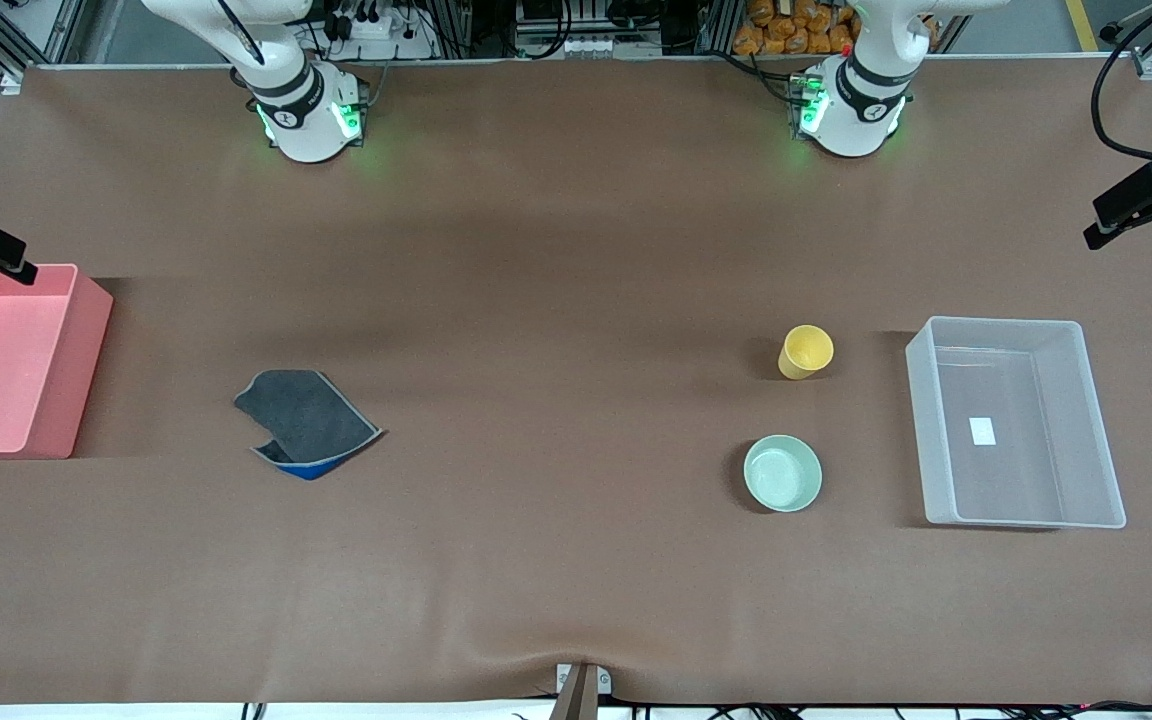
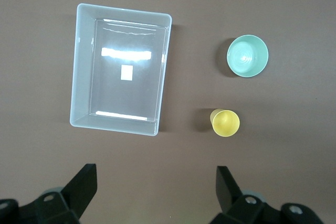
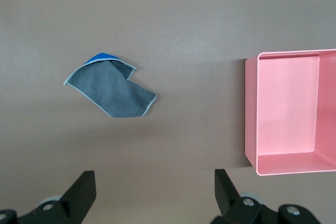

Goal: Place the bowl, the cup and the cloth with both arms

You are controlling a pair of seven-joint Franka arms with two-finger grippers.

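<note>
The mint-green bowl (image 1: 783, 473) sits on the brown table toward the left arm's end, nearer to the front camera than the yellow cup (image 1: 804, 352). Both also show in the left wrist view: bowl (image 2: 247, 56), cup (image 2: 226, 123). The dark grey cloth (image 1: 304, 420) with a blue edge lies flat toward the right arm's end; it shows in the right wrist view (image 3: 112, 92). My left gripper (image 2: 156, 182) is open and empty, high over bare table. My right gripper (image 3: 155, 183) is open and empty, high over bare table. Both hands show in the front view.
A clear plastic bin (image 1: 1014, 425) stands beside the bowl and cup at the left arm's end, also in the left wrist view (image 2: 120, 68). A pink bin (image 1: 6, 360) stands at the right arm's end, also in the right wrist view (image 3: 290, 111).
</note>
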